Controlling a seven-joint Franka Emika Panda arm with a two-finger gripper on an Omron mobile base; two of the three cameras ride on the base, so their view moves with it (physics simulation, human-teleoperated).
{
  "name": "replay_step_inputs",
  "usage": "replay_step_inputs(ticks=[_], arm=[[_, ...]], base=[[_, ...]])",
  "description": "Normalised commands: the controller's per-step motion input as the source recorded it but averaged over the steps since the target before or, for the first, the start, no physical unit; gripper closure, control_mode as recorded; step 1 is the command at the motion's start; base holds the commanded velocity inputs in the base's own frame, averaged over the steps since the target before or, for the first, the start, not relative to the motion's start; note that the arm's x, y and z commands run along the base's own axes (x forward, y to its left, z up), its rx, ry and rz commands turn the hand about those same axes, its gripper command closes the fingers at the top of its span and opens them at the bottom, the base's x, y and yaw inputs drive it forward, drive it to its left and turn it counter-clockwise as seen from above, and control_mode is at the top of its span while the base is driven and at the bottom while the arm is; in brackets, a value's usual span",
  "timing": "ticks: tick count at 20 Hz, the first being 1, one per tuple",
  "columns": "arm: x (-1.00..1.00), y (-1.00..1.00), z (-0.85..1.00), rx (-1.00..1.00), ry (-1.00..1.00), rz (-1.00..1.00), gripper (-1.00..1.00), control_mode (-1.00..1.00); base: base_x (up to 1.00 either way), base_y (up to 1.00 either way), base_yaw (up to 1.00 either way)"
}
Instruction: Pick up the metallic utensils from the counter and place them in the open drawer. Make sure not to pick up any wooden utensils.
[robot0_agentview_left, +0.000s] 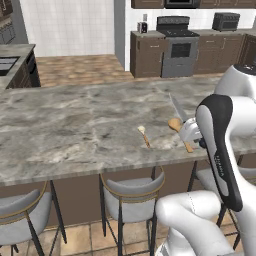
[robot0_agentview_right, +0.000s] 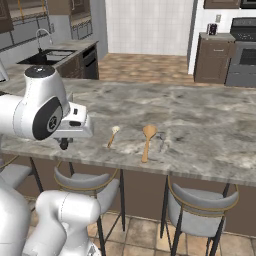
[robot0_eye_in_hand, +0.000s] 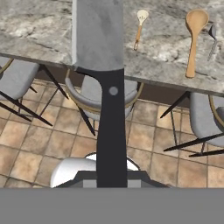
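Steel-bladed, black-handled kitchen knife (robot0_eye_in_hand: 98, 39), stiff and slick
It's clamped by the gripper (robot0_eye_in_hand: 111, 177) at the handle's end; blade best left untouched, wooden spoons ignored.

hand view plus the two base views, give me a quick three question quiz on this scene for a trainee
1. True or false: the knife lies flat on the counter.
2. How many wooden spoons rest on the counter? A) one B) two C) four
3. Fill in: along the near side of the counter stand grey ____.

Key
1. False: the gripper holds it by the black handle, blade pointing away from the hand.
2. B: the larger spoon and the smaller spoon, lying apart.
3. stools
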Motion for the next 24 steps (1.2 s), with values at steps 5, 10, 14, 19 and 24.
replay_step_inputs(ticks=[5,10,14,19,24], arm=[[-0.02,-0.02,0.00,0.00,0.00,0.00,1.00,-1.00],[-0.02,-0.05,0.00,0.00,0.00,0.00,1.00,1.00],[0.00,0.00,0.00,0.00,0.00,0.00,1.00,1.00],[0.00,0.00,0.00,0.00,0.00,0.00,1.00,1.00],[0.00,0.00,0.00,0.00,0.00,0.00,1.00,1.00]], base=[[0.00,0.00,0.00],[-0.05,-0.49,-0.01],[-0.20,-0.87,-0.05],[-0.14,-0.96,-0.09],[0.00,-1.00,-0.20]])
